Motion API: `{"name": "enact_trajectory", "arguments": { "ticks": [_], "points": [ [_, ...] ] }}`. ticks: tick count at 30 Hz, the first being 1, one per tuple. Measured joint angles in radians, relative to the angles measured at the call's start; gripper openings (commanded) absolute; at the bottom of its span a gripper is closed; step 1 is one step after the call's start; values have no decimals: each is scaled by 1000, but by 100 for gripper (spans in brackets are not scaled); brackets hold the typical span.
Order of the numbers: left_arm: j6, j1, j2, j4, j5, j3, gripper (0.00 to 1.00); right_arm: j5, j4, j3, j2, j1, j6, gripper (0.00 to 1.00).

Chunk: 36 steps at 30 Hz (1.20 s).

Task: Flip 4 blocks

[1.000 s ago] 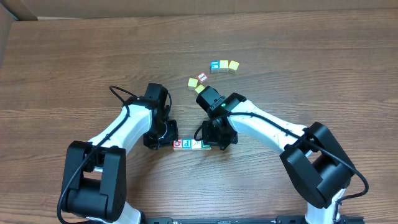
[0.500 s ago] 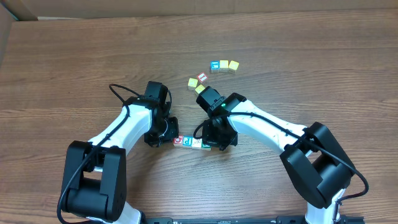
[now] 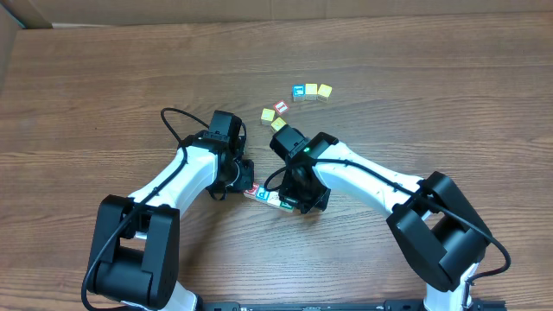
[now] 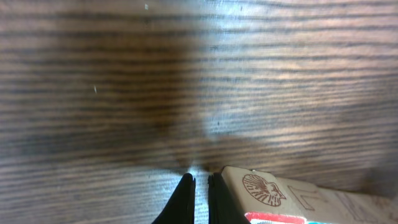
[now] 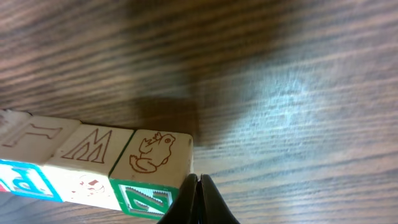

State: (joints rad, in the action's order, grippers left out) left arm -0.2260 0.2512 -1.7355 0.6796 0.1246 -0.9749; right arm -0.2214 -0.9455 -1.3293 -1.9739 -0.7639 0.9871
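Note:
Four letter blocks lie in a slanted row between my two grippers. In the overhead view they run from the red-framed block through the blue P and a pale one to the green Z. My left gripper is shut, its right finger against the red-framed end block. My right gripper is also shut and holds nothing, pressed beside the green Z block. The right wrist view also shows the pale block and the blue P.
Several loose cubes sit farther back: a blue one with two yellow cubes, and a yellow, a red and another yellow near the right arm. A cardboard edge lies at the far left.
My left gripper moved away from the front edge, the row still between both grippers. The left end went farther, so the row now slants instead of lying level.

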Motion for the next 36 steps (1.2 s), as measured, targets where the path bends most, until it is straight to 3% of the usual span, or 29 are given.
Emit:
{"name": "enact_trajectory", "arguments": {
  "ticks": [26,36],
  "points": [
    [65,11,0,-125,24,0,4,-42,6,6,0,-118,424,4],
    [73,11,0,-150,46,0,4,-88,40,8,0,-122,494,4]
  ]
}}
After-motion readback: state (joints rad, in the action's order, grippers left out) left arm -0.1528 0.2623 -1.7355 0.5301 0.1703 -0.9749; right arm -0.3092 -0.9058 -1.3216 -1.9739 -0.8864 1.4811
